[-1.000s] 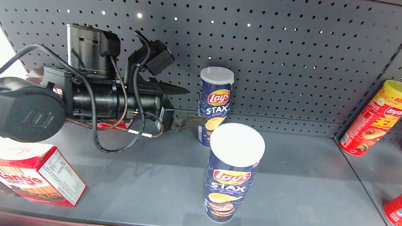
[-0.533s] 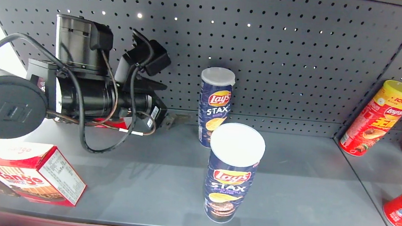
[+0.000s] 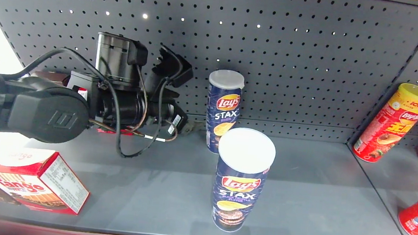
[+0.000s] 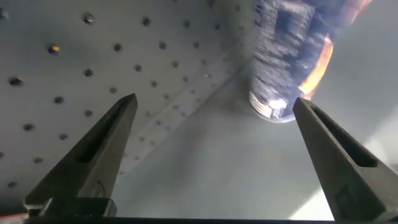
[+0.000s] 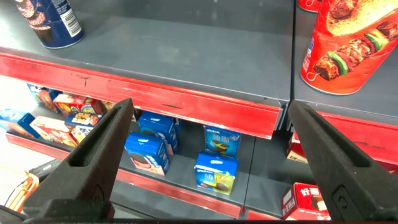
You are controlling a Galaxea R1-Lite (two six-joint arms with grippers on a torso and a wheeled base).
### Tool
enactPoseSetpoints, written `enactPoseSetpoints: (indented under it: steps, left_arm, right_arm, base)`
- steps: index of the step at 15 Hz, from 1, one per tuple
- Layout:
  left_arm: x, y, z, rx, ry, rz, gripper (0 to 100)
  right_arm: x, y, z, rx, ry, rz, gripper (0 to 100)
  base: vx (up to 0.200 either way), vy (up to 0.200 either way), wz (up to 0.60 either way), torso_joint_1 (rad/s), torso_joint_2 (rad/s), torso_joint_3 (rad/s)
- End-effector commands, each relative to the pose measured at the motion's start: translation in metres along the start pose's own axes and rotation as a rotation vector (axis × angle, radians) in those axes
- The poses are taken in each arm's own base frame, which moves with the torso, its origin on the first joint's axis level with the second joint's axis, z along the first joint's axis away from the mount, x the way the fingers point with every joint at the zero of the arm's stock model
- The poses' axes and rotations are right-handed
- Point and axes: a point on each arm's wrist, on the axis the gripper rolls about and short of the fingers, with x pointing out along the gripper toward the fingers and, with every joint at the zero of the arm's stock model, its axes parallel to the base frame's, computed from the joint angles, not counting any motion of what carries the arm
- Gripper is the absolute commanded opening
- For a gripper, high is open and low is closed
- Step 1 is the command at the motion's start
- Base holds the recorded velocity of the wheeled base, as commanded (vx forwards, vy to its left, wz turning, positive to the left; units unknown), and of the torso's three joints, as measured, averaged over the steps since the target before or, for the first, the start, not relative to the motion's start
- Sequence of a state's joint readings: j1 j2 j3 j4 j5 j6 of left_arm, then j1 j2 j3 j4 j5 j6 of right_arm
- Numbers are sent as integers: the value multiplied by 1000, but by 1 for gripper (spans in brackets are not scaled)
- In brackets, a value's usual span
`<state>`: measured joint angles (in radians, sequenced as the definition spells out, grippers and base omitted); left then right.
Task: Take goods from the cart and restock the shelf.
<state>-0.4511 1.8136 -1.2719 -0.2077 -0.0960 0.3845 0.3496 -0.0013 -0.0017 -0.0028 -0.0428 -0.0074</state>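
Grey shelf point(image 3: 319, 203): front can point(image 3: 238, 188), rear can point(image 3: 223, 107) upright; red box point(image 3: 33, 183) front-left.

The head camera looks forward and down onto the shelf point(image 3: 150, 188) from in front. The left wrist camera sits close inside it, facing the pegboard point(image 4: 74, 62) and the rear can point(image 4: 283, 68), which the head view also shows. The right wrist camera hangs outside and lower, facing the red front edge point(image 5: 186, 93). It shares the front can point(image 5: 53, 25) with the head view.
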Motion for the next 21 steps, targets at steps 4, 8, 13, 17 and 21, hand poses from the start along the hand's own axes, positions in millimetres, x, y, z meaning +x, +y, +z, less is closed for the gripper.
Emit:
enactPoseSetpoints:
  steps: [4,8,13,17,21]
  left_arm:
    - [19,3,-4,-8,24,27,100]
    - [27,8,-2,-17,23,57,100]
    - [27,7,-5,-25,34,56,100]
    - [27,8,-8,-29,45,119,100]
    - [34,7,-11,-26,61,146,100]
  right_arm:
    - [0,0,0,0,1,0,100]
    - [0,0,0,0,1,0,100]
    - [0,0,0,0,1,0,100]
    - [0,0,0,0,1,0,100]
    - [0,0,0,0,1,0,100]
  base:
    - [0,0,0,0,0,0]
    - [0,0,0,0,0,0]
    - [0,0,0,0,0,0]
    - [0,0,0,0,0,0]
    - [0,0,0,0,0,0]
